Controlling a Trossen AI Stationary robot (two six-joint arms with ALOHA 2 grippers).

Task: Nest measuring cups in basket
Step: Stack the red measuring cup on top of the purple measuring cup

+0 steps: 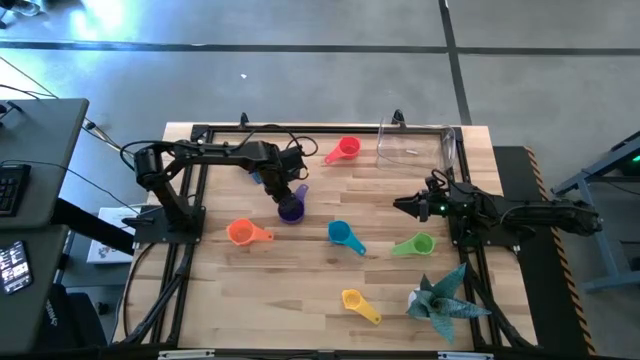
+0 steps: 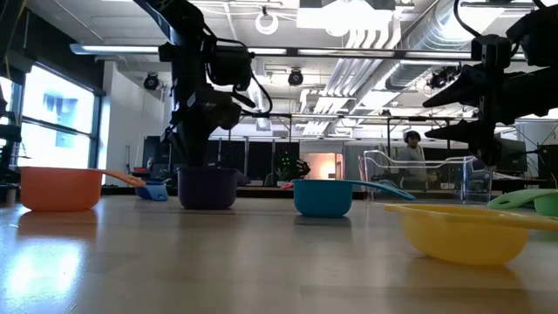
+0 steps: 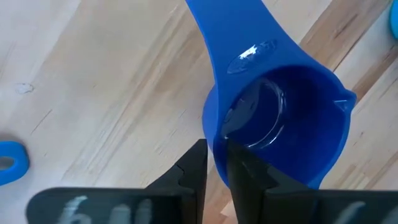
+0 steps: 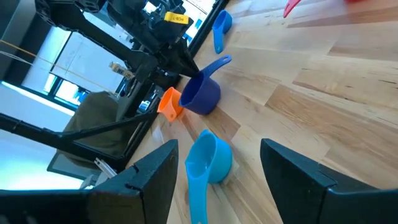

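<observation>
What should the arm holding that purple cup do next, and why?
Probably let go of it and move away. The left gripper is opening to let go of the rim of the purple measuring cup, which sits on the table in the low view, and the clear basket stands well away. The right gripper waits open.

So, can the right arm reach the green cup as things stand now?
Probably yes. The right gripper hangs open off to the side of the green cup, and the bare table between them holds nothing. The left gripper is busy at the purple cup.

Wooden table (image 1: 300, 270), scattered cups (orange (image 1: 241, 233), teal (image 1: 342, 234), yellow (image 1: 357, 301)), spiky plant (image 1: 440, 298)
</observation>
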